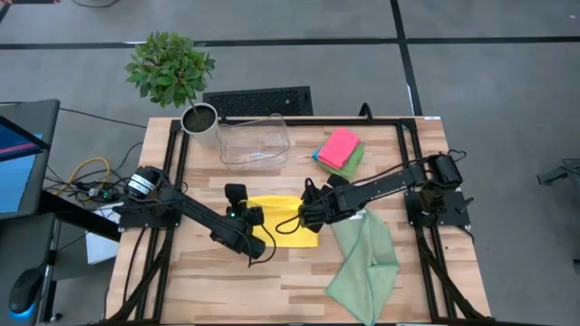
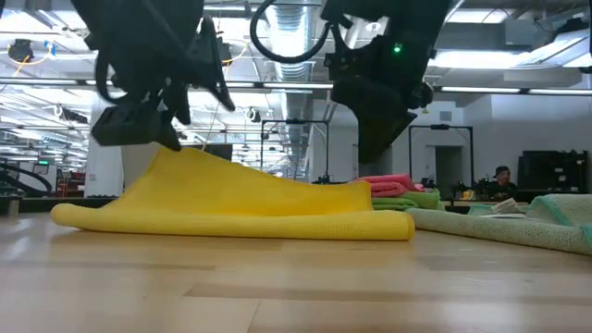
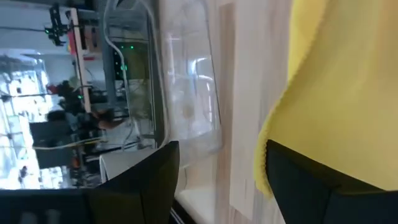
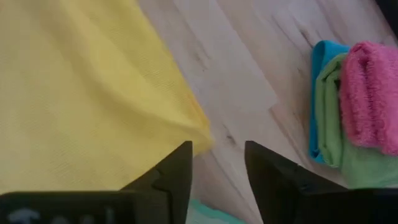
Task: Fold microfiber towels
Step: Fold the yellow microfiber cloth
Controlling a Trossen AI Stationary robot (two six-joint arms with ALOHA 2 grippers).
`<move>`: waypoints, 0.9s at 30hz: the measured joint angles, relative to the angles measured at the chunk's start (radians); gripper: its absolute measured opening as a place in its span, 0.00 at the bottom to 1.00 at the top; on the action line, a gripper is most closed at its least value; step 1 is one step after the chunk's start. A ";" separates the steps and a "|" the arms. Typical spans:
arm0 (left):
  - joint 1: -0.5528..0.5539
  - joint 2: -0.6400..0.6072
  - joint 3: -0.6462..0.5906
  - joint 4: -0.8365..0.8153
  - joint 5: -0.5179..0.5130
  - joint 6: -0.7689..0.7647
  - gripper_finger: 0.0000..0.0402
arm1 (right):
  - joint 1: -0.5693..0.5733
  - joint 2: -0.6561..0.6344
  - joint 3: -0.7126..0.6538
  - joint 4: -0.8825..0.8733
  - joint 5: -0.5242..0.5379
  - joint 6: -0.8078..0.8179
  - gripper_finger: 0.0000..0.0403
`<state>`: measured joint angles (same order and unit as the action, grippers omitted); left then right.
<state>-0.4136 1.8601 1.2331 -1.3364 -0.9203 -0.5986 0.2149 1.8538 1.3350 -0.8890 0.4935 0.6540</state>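
The yellow towel is found folded near the middle of the wooden table, its long axis running left to right between the two arms, one end humped upward in the low view. The left gripper and right gripper are seen with jaws parted, holding nothing, at opposite ends. A sage towel lies rumpled to the right, a folded stack and clear bin behind; an open hall is seen beyond.

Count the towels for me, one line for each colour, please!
Yellow towel: 1
Pale green towel: 1
Pink towel: 1
Bright green towel: 1
Blue towel: 1
Total: 5
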 joint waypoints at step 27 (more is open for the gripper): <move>0.103 -0.255 -0.116 0.407 0.264 0.237 0.59 | 0.108 -0.010 0.001 0.135 0.001 -0.025 0.44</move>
<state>-0.3103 1.6049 1.1170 -0.9293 -0.6558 -0.3618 0.3229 1.8435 1.3357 -0.7544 0.4949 0.6292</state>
